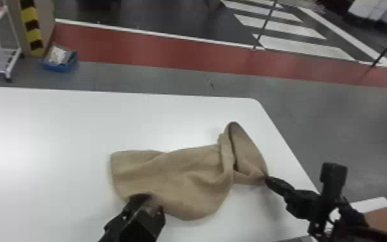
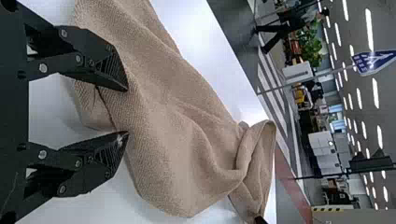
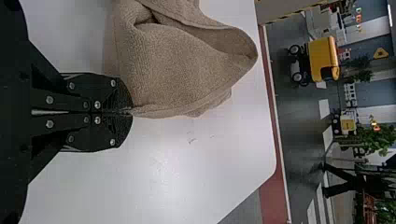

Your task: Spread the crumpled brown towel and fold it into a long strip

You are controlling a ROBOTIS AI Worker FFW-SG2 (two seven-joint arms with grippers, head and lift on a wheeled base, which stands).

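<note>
R gripper [image 1: 267,179]: fingers closed tight w/ a pinch of towel [image 1: 176,173] btwn the tips, nr table's [image 1: 58,122] R edge. L gripper [image 1: 151,202]: fingers wide apart, nothing gripped, tips at towel's near L part; can't tell if touching. Towel part spread, bunched & folded over at its R end, lying nr table's R edge. Blue bin [image 1: 58,67] on floor past table's far edge, w/ white stuff [image 1: 56,55] in it.

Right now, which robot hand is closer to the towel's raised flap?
Right. The right gripper is shut on the near corner of the flap; the left gripper is open, farther left, by the near edge of the towel.
</note>
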